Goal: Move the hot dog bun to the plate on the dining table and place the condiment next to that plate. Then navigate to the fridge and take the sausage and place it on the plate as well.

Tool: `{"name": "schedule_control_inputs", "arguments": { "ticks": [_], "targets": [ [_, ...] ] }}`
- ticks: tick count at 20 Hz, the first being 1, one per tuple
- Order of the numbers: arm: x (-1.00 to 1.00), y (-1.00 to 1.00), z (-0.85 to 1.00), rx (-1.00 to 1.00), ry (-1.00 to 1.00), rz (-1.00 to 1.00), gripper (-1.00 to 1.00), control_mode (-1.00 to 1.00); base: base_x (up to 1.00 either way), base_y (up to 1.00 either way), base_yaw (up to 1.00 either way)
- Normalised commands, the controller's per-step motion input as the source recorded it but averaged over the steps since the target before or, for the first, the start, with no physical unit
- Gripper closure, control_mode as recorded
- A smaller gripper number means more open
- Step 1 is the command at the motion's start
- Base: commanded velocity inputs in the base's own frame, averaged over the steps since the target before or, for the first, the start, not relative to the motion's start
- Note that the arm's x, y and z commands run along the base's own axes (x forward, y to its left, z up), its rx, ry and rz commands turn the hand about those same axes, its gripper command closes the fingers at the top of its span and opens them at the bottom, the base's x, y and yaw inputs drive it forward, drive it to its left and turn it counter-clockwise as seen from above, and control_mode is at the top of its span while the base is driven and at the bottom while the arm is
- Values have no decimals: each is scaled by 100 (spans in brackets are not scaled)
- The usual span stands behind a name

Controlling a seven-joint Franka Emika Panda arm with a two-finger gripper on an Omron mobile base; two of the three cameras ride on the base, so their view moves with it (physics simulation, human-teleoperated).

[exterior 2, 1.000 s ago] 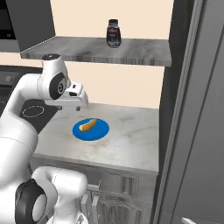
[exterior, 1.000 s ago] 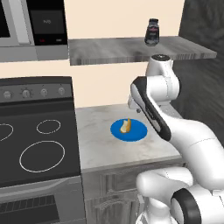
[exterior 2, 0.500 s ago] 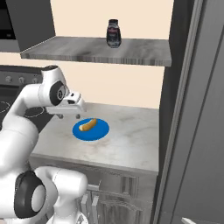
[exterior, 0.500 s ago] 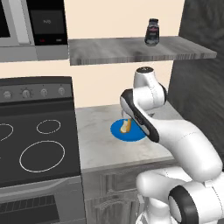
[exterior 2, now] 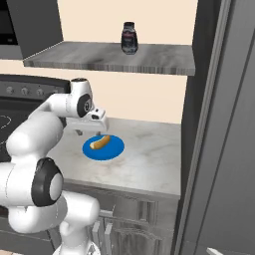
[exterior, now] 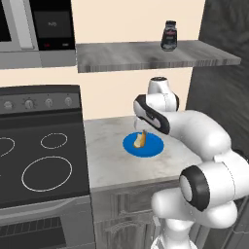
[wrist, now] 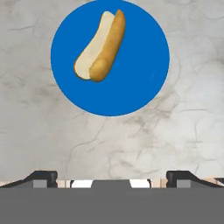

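The hot dog bun (exterior: 141,139) (exterior 2: 101,142) (wrist: 100,46) lies on a flat bright blue disc (exterior: 148,147) (exterior 2: 113,150) (wrist: 131,78) on the marble counter. My gripper (exterior 2: 90,131) (wrist: 111,178) hangs open well above the counter, on the disc's near side, apart from the bun, with nothing between its fingers. The condiment (exterior: 168,36) (exterior 2: 129,37) stands upright on the wall shelf above. The fridge (exterior 2: 219,124) rises dark grey at the right. The plate, the dining table and the sausage are out of view.
A black stove (exterior: 39,155) adjoins the counter (exterior 2: 149,159) on the left. The grey shelf (exterior: 155,56) overhangs the counter above the arm. A microwave (exterior: 44,29) hangs at the upper left.
The hand has swung down and over to the near side of the blue disc, closer to the bun. The bun and the condiment have not moved.
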Motion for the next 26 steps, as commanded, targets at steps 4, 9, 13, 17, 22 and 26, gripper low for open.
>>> {"name": "schedule_control_inputs", "arguments": {
  "ticks": [4,9,13,17,22,26],
  "targets": [
    [39,0,-29,3,1,-8,-100,-100,0,0,0],
    [26,0,-40,0,0,-5,-100,-100,0,0,0],
    [26,0,-34,0,3,-4,-100,-100,0,0,0],
    [28,0,-38,0,4,-4,-100,-100,0,0,0],
    [23,0,-40,0,4,-2,-100,-100,0,0,0],
    [30,0,-29,0,6,-3,-100,-100,0,0,0]
  ]
}}
